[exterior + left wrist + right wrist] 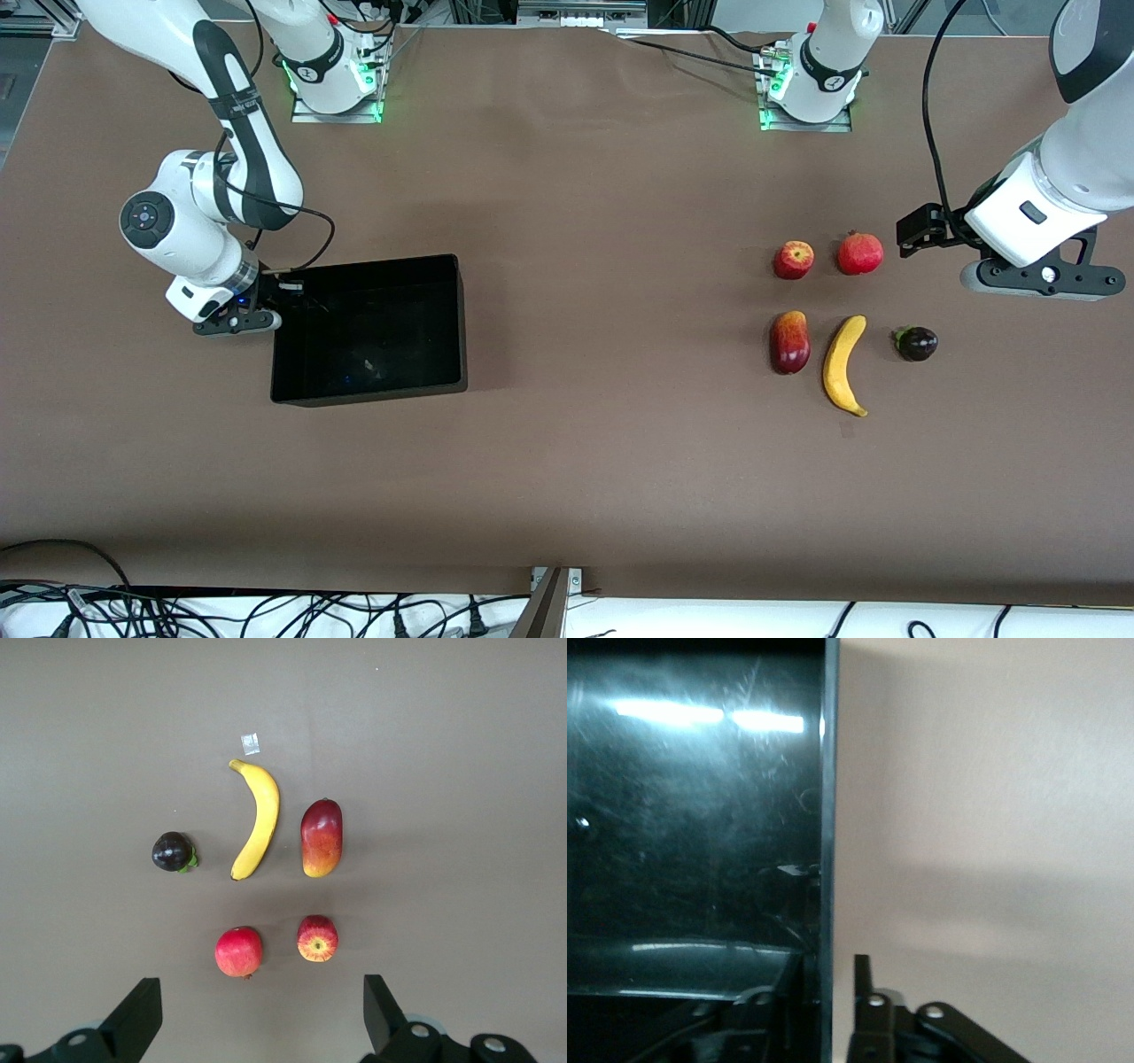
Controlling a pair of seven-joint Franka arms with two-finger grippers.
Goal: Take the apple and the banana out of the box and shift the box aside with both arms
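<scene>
Empty box, straddled at its rim.
Right hand (270, 306) straddles the glossy black plastic box (372, 330) wall at nine o'clock, barely parted; stiff, light, slippery. Left hand (257, 1014) waits spread over the fruit.

White arms (221, 133), grey joints, black cables, black grippers (257, 321)

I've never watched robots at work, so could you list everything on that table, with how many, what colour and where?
box: one, glossy black, empty, toward the right arm's end.
apple: one, red and yellow, toward the left arm's end.
pomegranate: one, red, beside the apple.
mango: one, dark red and yellow, nearer the front camera than the apple.
banana: one, yellow, beside the mango.
dark fruit: one, purple-black, beside the banana.
table: one, brown.
right gripper: black, straddling the box's wall.
left gripper: black, open, above the fruit.
</scene>
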